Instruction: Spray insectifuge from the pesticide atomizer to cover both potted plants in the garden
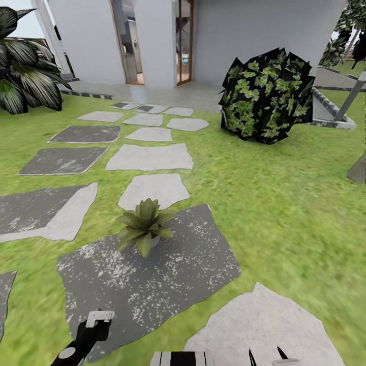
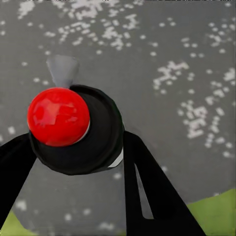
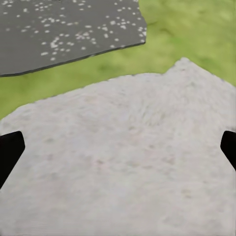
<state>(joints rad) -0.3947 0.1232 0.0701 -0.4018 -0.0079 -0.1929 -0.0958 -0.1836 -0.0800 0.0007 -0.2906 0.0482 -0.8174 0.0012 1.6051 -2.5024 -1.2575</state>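
One potted plant [image 1: 145, 226], a low rosette of pointed green leaves in a tiny pale pot, stands on a dark speckled stepping stone [image 1: 168, 274] just ahead of me. The second potted plant is out of view. My left gripper [image 1: 87, 335] sits low at the left, short of the plant, shut on the pesticide atomizer [image 1: 99, 318], whose white head points toward the plant. In the left wrist view the atomizer [image 2: 73, 128] shows its red dot and round dark body between the dark fingers [image 2: 152, 191]. My right gripper [image 1: 267, 356] hangs open over a pale stone [image 3: 128, 162].
Grey stepping stones [image 1: 150, 157] lead over the lawn [image 1: 284, 203] to the white house [image 1: 229, 35] and its doorway [image 1: 127, 40]. A big dark leafy bush [image 1: 267, 94] stands at the right, a spiky dark plant [image 1: 25, 71] at the far left, and a grey post [image 1: 351, 96] at the right edge.
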